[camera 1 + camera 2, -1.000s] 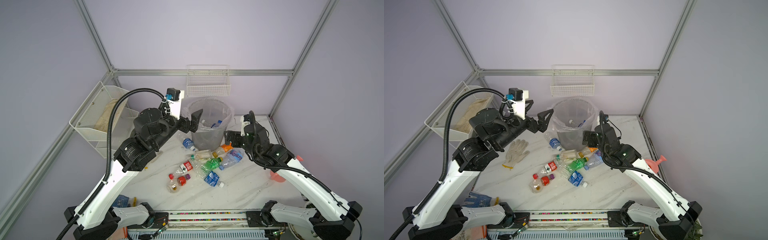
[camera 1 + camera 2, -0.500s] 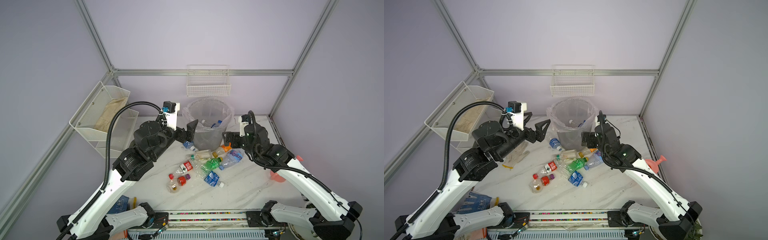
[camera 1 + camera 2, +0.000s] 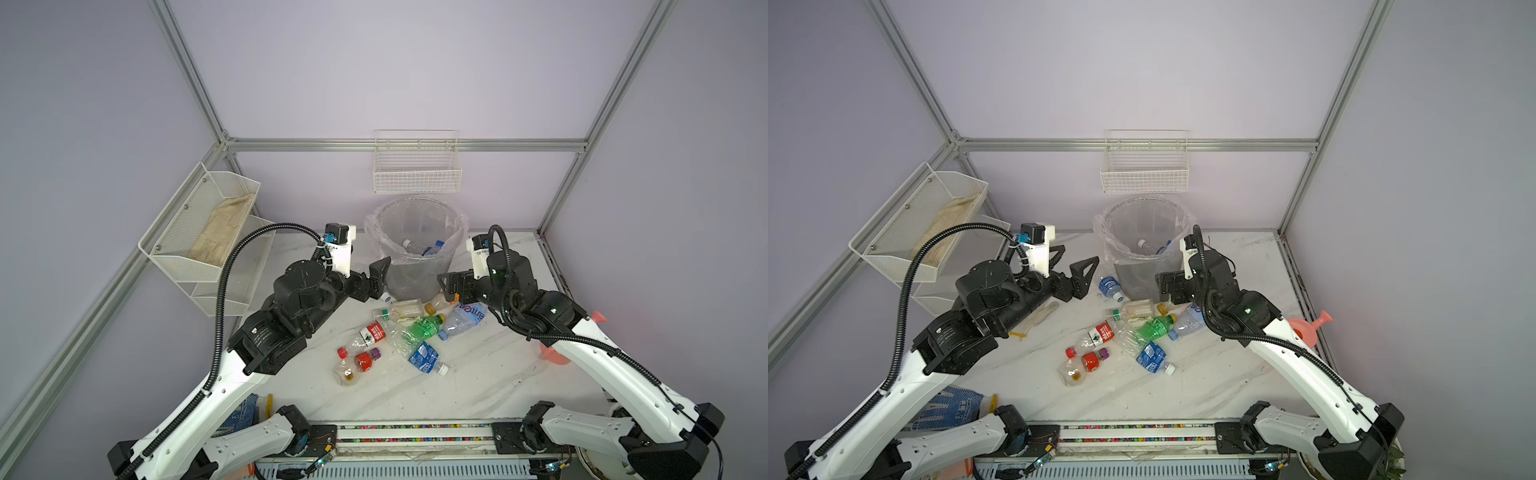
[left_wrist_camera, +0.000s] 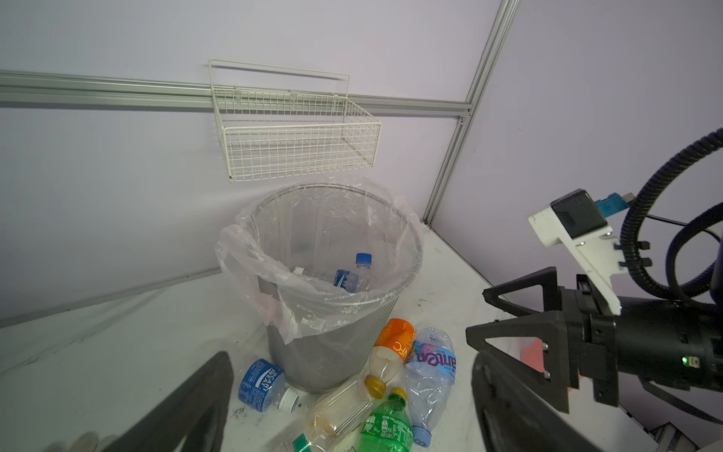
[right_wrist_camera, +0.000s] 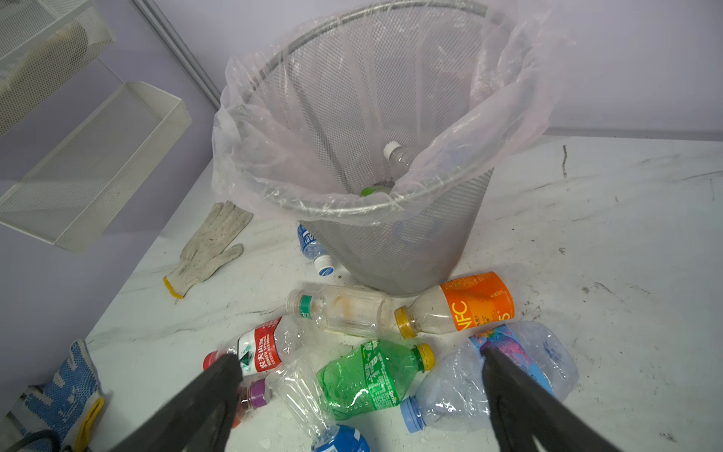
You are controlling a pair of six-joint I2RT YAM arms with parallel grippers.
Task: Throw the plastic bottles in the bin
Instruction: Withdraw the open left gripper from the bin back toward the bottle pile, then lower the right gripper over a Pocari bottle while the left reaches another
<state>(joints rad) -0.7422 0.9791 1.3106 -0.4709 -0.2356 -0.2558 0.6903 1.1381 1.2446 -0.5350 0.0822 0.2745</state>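
Hovering with its jaws spread and nothing between them, the right gripper (image 5: pixel 360 357) hangs over the heap, and the green Sprite bottle (image 5: pixel 371 379) shows between its fingers in the right wrist view. The left gripper (image 3: pixel 1079 254) is likewise released and empty, held off the surface (image 3: pixel 478 382) just left of the bin (image 3: pixel 409 280). By my reckoning the job is only begun. At least three bottles lie inside the bin, among them a blue-capped bottle (image 4: pixel 354 274) and a white-capped bottle (image 5: pixel 397 156), while about ten lie on the surface in front of it. All of those rest flat on their sides. In both top views the green Sprite bottle's long axis runs slantwise, its yellow cap toward the right arm and the bin. The orange-labelled NFC bottle (image 5: pixel 457 305) has its base near the bin's foot and its cap turned toward the heap. The Pocari Sweat bottle (image 3: pixel 1111 287) lies just beside the bin's wall, white cap toward the front edge.
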